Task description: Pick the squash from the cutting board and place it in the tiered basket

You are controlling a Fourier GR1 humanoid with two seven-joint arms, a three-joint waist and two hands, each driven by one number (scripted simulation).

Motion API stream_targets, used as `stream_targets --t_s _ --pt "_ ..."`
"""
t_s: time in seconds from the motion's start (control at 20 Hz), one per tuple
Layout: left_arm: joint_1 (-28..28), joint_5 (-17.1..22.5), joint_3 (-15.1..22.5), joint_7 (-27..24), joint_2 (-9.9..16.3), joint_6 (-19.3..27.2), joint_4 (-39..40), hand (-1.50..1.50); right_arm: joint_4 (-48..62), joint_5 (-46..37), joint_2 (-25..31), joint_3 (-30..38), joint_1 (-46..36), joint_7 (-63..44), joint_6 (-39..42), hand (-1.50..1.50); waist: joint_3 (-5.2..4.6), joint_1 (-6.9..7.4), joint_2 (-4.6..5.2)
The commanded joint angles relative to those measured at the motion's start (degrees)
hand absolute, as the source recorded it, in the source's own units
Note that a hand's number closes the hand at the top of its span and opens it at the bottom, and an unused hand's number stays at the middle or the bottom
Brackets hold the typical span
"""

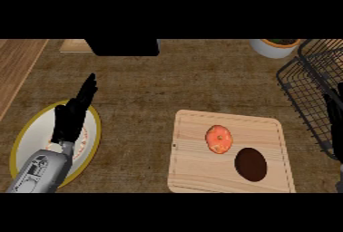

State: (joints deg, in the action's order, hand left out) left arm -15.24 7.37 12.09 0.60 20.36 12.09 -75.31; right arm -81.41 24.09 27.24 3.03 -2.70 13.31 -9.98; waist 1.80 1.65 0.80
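Lying on the pale wooden cutting board (268, 131), the orange oval squash (219, 139) stays untouched; left hand (70, 120) fingers straight.

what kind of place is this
Most likely a kitchen counter. A wooden cutting board lies on it with an orange squash on top, a black wire basket stands at the right edge, and a gold-rimmed plate sits under the left hand.

Open worktop (140, 90) lies between your left hand (72, 118) and the cutting board (268, 131); pass there. The tiered basket (305, 95) walls the right edge, just beside the board; a pot (271, 49) stands behind.
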Motion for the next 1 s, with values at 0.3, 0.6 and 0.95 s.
stream_targets --t_s 0.3,0.6,0.95 --pt "2.84 -3.28 -3.24 1.75 4.56 3.20 -0.11 0.00 -18.16 1.13 -20.06 9.93 2.41 9.52 -30.27 1.50 -0.61 -8.86 -6.66" --pt "3.06 -4.26 -4.13 -0.01 5.85 3.71 -1.24 0.00 -7.53 -13.65 -24.81 -5.07 18.35 -1.27 -42.61 -1.50 -2.15 -2.42 -0.54" --pt "3.10 -4.59 -2.92 1.53 5.28 2.96 -2.78 0.00 -15.47 -28.18 -16.51 -21.89 29.21 -17.39 -45.29 -1.50 -2.44 -0.55 -0.13"
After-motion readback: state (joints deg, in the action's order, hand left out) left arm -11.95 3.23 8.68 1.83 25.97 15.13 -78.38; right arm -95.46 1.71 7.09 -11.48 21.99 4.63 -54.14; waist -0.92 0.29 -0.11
